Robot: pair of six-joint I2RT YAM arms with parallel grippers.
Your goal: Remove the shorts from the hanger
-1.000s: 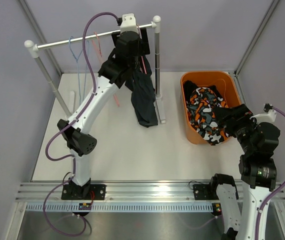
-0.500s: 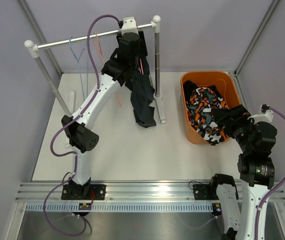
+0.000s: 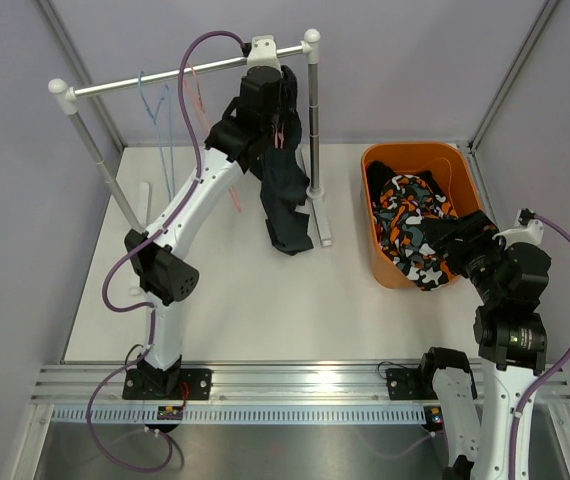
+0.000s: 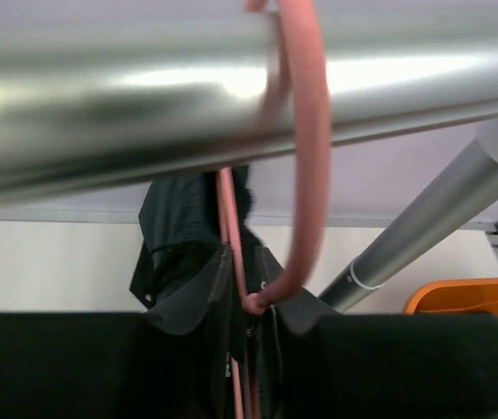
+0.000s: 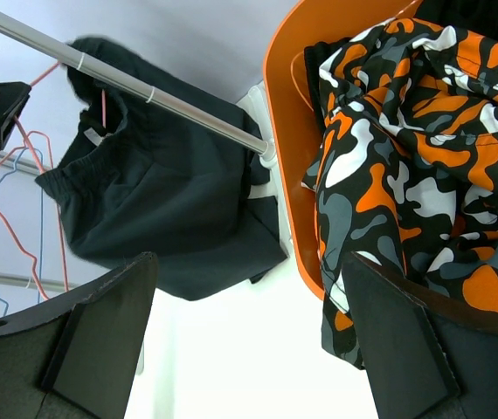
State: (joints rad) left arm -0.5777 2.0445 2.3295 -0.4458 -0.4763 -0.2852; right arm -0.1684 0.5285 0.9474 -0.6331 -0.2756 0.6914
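Shorts [image 3: 285, 210] hang beneath the raised left gripper [image 3: 277, 120].

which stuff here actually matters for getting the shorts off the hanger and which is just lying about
In the job: black shorts, the pink hanger they hang on, the rail, left gripper.
Lying about: empty hangers, orange bin with camouflage shorts already in it, open right gripper.

white table [image 3: 265, 300]; clothes rack [image 3: 314, 130] stands on it at the back; orange bin [image 3: 410, 148] sits right of the rack; aluminium rail [image 3: 305, 380] along near edge
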